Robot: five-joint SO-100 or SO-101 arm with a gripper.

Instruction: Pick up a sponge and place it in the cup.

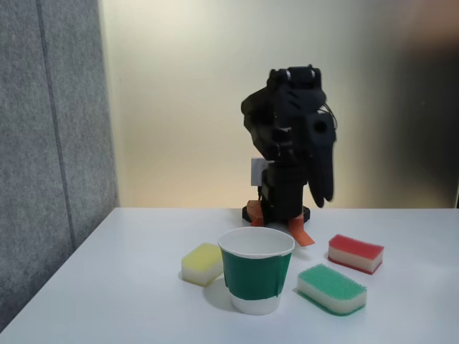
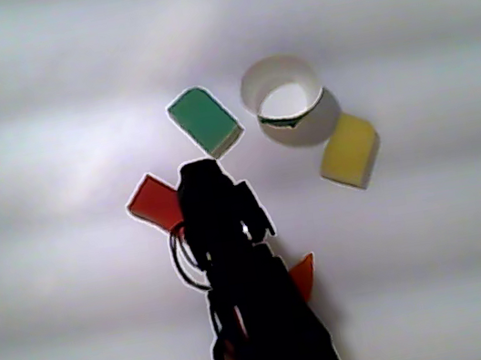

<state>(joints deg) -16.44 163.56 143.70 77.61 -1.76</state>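
While the arm [image 1: 290, 143] stands folded over its base, the claw [image 1: 320, 188] hangs point-down in the fixed view, well above the tabletop [image 1: 122, 287] and touching nothing; whether it is released or clenched cannot be told, since the dark fingers blur into one shape. From above, in the other view, the claw [image 2: 202, 179] overlaps one end of the red sponge [image 2: 154, 201], which lies flat on the tabletop. In the fixed view that sponge [image 1: 356, 253] sits to the right, red top up over its pale foam, apart from everything else. Nearer the camera lies the green sponge [image 1: 332, 288], just beside the cup [image 1: 256, 269]. The cup stands upright at the front centre, its mouth open, and from above the cup [image 2: 279, 81] shows a white inside. On its left in the fixed view rests the yellow sponge [image 1: 202, 263], close to the cup's side. An orange piece [image 1: 300, 233] juts from the arm's base.
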